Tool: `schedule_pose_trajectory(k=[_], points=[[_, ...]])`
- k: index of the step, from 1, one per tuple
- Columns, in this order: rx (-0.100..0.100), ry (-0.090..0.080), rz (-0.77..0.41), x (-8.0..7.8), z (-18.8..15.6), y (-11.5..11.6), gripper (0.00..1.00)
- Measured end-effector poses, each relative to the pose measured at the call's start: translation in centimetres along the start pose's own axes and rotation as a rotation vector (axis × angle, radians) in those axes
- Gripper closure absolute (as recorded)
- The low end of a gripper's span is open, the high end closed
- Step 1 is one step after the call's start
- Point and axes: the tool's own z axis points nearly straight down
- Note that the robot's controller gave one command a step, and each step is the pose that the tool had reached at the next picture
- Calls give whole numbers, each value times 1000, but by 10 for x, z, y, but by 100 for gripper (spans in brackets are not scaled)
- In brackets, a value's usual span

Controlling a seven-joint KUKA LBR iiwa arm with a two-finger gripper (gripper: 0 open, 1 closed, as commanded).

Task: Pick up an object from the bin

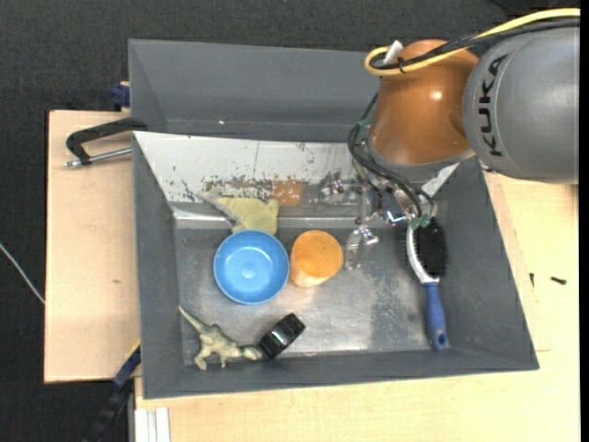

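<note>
The bin (147, 247) holds six loose things, one of each kind. Just beside the gripper (362, 239), toward the view's left, is one round orange object (317, 256); farther that way are one blue bowl (250, 265), one yellowish rag (250, 213), one toy dinosaur (216, 343) and one black block (281, 335). On the gripper's other side is one brush (428, 270).

Orange cup, centrally placed
</note>
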Motion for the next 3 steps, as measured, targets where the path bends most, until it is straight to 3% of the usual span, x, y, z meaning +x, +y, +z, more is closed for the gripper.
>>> schedule_pose_trajectory(k=[1, 2, 3], points=[[4, 3, -100, -1, 89, 6, 0], [2, 0, -62, 34, 87, 56, 0], [3, -2, -63, 32, 86, 55, 100]])
